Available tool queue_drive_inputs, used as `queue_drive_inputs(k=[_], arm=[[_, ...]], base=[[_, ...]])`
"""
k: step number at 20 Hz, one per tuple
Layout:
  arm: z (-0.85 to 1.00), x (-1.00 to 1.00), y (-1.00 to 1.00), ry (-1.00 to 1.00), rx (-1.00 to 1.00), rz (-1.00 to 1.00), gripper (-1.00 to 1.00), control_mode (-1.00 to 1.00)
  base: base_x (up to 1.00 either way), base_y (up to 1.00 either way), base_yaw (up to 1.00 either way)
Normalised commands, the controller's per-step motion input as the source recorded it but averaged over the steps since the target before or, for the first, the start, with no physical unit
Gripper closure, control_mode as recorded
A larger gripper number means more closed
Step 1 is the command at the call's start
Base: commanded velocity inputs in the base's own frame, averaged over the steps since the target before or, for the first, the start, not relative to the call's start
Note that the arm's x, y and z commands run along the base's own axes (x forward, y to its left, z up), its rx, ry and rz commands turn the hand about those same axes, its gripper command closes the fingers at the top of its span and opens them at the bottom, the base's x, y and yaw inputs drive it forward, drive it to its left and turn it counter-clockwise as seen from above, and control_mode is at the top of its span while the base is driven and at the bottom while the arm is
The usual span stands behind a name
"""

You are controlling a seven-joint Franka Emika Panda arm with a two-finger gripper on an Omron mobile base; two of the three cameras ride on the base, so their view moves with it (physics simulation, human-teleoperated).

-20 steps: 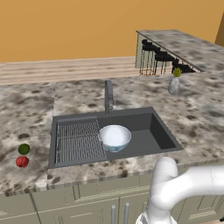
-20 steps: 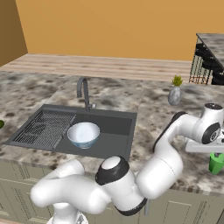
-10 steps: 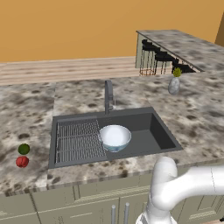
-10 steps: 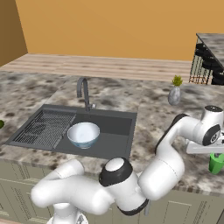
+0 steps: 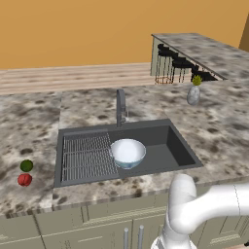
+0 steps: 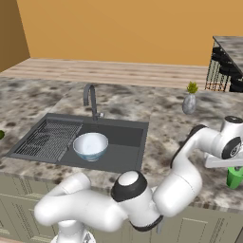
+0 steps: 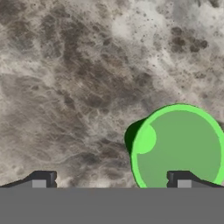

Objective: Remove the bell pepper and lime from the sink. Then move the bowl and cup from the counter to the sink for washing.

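Wall (image 5: 73, 29): plain orange, matte, spanning the back of the room.
Floor (image 5: 73, 78): pale wood planks, running beyond the worktop.
Raised bar (image 5: 209, 48): speckled stone top, at the far right.
Stools (image 5: 177, 65): dark, with wire frames, tucked under the bar.
Cabinets (image 5: 97, 221): pale grey-green fronts with slim metal handles.
Vase (image 5: 193, 95): grey, holding a yellow-green plant.
Light: even, with soft shadows.

vase with plant (image 5: 193, 93) near bar; stools (image 5: 176, 68) under bar (image 5: 209, 51)
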Motion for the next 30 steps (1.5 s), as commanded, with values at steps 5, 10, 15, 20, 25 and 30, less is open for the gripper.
queue_drive_inputs(k=[5, 10, 15, 20, 25, 30], arm=[[-0.05, 0.08, -0.13, 0.0, 0.0, 0.02, -1.0, -1.0], [-0.08, 0.05, -0.1, 0.02, 0.0, 0.01, -1.0, -1.0], [-0.11, 0.03, -0.07, 0.04, 0.0, 0.0, -1.0, -1.0], [-0.08, 0.07, -0.08, 0.02, 0.0, 0.0, -1.0, -1.0], [-0.04, 0.1, -0.11, 0.0, 0.0, 0.01, -1.0, -1.0], [-0.08, 0.05, -0.1, 0.02, 0.0, 0.01, -1.0, -1.0]], base=[[0.0, 0.0, 0.0], [0.0, 0.0, 0.0], [0.0, 0.0, 0.0], [0.0, 0.0, 0.0], [0.0, 0.0, 0.0], [0.0, 0.0, 0.0]])
